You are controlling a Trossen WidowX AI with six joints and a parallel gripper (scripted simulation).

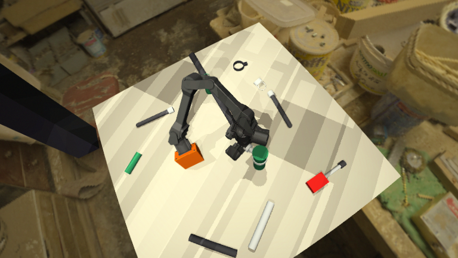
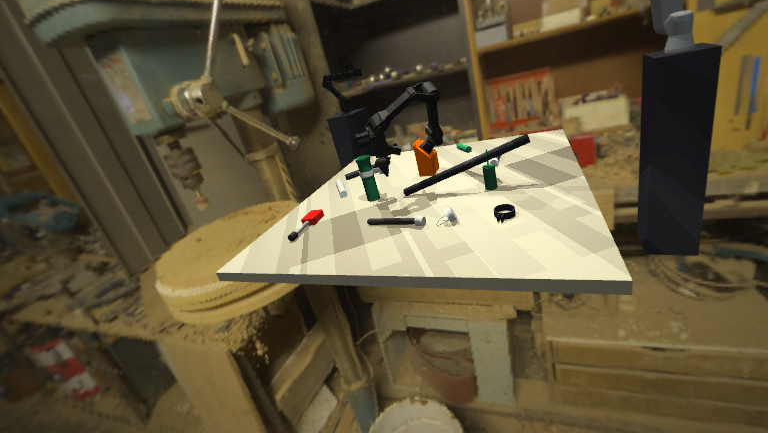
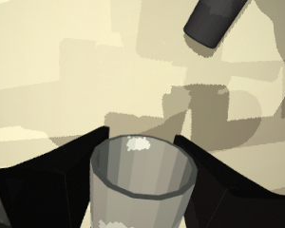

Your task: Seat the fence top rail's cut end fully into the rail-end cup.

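Note:
The dark rail (image 1: 197, 62) (image 2: 467, 165) (image 3: 218, 20) slopes past the small green post (image 2: 489, 177). Its lower end is low over the table, apart from the cup. In the wrist view that end is at upper right, outside my fingers. The big green post (image 1: 260, 154) (image 2: 370, 189) stands with a grey band (image 1: 259, 164) (image 2: 366, 174) around its upper part. The grey rail-end cup (image 1: 248, 148) (image 3: 143, 178) is on the band's side, its open mouth empty. My gripper (image 3: 142, 137) is shut on this cup, one finger on each side. The loop's hold is too small to tell.
Near the big post are a red block (image 1: 317, 182) (image 2: 312, 216), a white tube (image 1: 260, 225) and a dark rod (image 1: 280, 108) (image 2: 390, 221). A black ring clamp (image 1: 234, 68) and a white loop fitting (image 1: 258, 82) lie farther back. The arm stands on an orange block (image 1: 189, 157) (image 2: 425, 160).

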